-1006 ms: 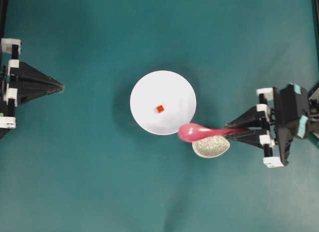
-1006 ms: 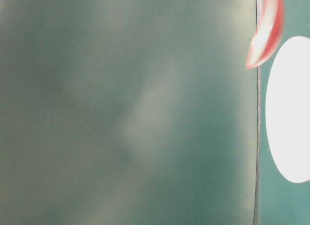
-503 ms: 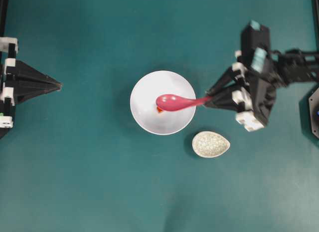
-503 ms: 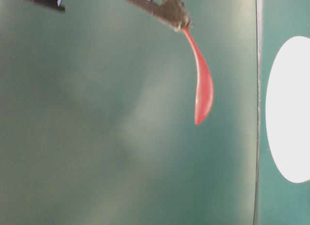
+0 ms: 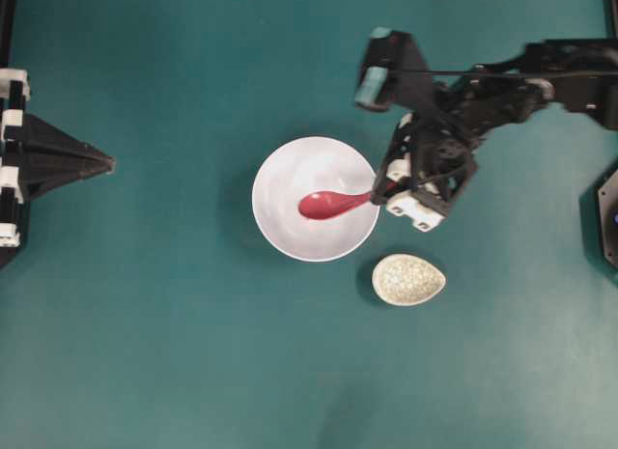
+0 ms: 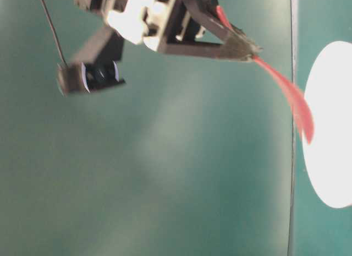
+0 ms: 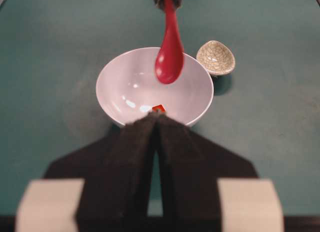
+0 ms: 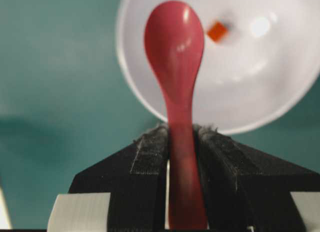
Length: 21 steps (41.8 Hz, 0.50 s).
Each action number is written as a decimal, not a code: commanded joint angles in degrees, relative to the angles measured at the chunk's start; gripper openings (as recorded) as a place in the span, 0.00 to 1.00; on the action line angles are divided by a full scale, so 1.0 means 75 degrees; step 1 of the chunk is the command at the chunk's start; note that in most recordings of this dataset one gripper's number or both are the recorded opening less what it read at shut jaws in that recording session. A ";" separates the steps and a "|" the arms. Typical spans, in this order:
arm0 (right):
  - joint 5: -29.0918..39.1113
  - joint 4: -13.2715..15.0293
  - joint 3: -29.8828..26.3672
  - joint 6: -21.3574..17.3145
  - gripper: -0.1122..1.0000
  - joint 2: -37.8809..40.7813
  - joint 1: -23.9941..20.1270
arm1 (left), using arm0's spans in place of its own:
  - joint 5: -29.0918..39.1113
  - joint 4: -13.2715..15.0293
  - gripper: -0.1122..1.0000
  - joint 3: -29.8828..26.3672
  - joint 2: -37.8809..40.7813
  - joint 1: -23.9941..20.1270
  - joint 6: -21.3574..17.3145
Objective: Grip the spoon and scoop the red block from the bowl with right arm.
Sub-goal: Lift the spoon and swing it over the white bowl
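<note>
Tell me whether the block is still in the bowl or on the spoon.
In the bowl. The block sits on the bowl's floor; the spoon hangs above it, its scoop empty.

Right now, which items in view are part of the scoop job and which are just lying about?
In play:
- glossy pink-red spoon, clamped in the right gripper
- tiny red-orange block, lying in the bowl
- large round white bowl

Lying about:
- small speckled cream egg-shaped dish, beside the bowl
- left gripper, parked apart, shut
</note>
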<state>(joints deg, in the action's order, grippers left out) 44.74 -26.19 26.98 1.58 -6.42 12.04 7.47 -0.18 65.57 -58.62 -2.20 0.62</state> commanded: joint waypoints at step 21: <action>0.1863 0.1523 -0.1594 -0.1137 0.32 0.0879 -0.0187 | -0.0035 -0.0012 0.10 -0.0246 0.0059 -0.0023 0.0000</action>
<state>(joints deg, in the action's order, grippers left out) 58.45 -14.85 16.79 -6.86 0.70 10.99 7.47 -0.18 65.48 -58.62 -2.20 0.62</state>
